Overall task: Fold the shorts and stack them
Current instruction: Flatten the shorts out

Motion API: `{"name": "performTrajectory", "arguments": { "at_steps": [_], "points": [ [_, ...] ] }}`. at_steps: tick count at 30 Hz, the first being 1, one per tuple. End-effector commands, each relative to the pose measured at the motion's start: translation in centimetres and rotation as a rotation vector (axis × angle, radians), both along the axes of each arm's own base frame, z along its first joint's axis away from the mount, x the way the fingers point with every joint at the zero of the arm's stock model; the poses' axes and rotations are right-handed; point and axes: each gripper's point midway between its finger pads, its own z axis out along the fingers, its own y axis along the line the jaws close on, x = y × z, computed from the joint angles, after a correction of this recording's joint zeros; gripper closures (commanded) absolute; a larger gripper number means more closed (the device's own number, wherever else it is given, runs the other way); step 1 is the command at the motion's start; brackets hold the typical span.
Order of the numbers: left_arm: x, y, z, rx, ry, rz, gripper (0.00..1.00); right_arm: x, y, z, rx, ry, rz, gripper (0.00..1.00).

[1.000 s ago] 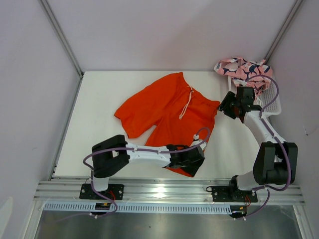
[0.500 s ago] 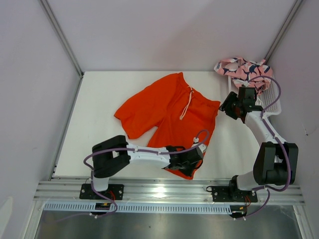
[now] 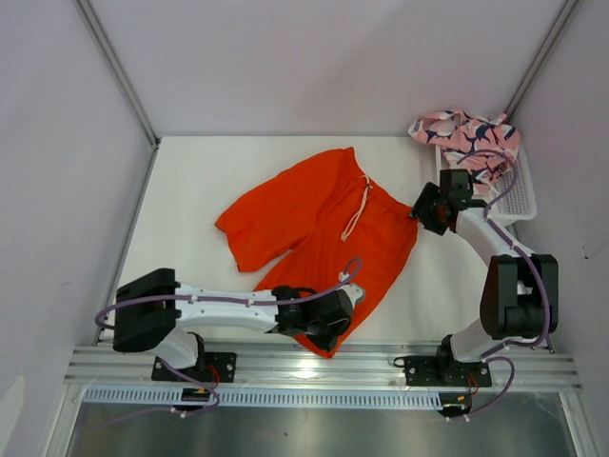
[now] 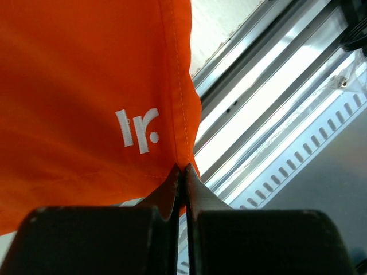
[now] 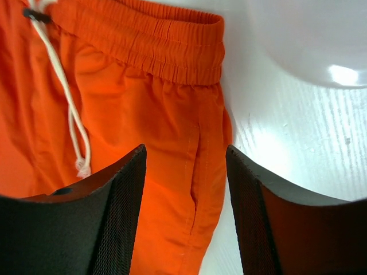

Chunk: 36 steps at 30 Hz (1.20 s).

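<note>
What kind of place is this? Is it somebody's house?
Probably a robot lab booth, not a house: a left arm and right arm bolted to a metal rail, a white table boxed in by plain walls, with orange shorts spread out.

White table (image 3: 190, 190) bears orange shorts (image 3: 314, 214), seemingly also basket (image 3: 519, 195)
</note>
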Motion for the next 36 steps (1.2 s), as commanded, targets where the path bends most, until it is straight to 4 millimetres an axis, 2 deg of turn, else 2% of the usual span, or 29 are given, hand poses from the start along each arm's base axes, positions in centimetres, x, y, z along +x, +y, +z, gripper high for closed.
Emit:
{"name": "performTrajectory", "arguments": {
  "at_steps": [1, 6, 12, 16, 21, 28, 30, 32, 33, 34, 35, 36],
  "points": [
    [-0.1, 1.7, 0.2, 0.013, -0.003, 0.032, 0.99, 1.0, 0.4, 0.0, -0.075, -0.012, -0.018, 0.40],
    [-0.6, 1.6, 0.7, -0.006, 0.011, 0.024, 1.00, 1.3, 0.5, -1.5, -0.126, 0.004, -0.038, 0.42],
    [-1.3, 3.1, 0.2, 0.008, 0.023, 0.019, 0.99, 1.5, -0.3, -2.5, -0.161, -0.002, -0.094, 0.44],
    [-1.7, 3.7, 0.8, -0.012, 0.021, 0.013, 0.99, 1.8, -0.6, -2.9, -0.171, -0.006, -0.108, 0.44],
    [-1.8, 4.2, 1.0, -0.019, 0.017, 0.005, 0.99, 2.4, -0.1, -4.0, -0.163, -0.004, -0.108, 0.44],
    [-2.1, 4.8, 0.9, -0.014, 0.011, -0.011, 0.99, 3.1, 0.8, -6.7, -0.182, 0.038, -0.107, 0.46],
    [-2.7, 4.6, 1.5, -0.038, 0.033, -0.035, 0.99, 3.3, 0.9, -7.5, -0.191, 0.054, -0.112, 0.52],
    [-2.9, 4.5, 1.8, -0.051, 0.035, -0.046, 0.99, 3.2, 0.8, -7.6, -0.195, 0.060, -0.116, 0.68],
    [-3.2, 4.4, 2.3, -0.064, 0.037, -0.055, 0.99, 3.3, 0.8, -7.4, -0.193, 0.057, -0.119, 0.78],
    [-3.3, 4.3, 2.6, -0.073, 0.036, -0.066, 0.99, 3.1, 0.7, -7.2, -0.195, 0.065, -0.121, 0.94],
    [-3.5, 4.3, 2.8, -0.077, 0.036, -0.071, 0.99, 3.1, 0.6, -6.3, -0.194, 0.050, -0.125, 1.00],
    [-3.8, 4.0, 3.3, -0.089, 0.035, -0.084, 1.00, 3.0, 0.4, -5.7, -0.194, 0.044, -0.128, 1.00]
  ]
}}
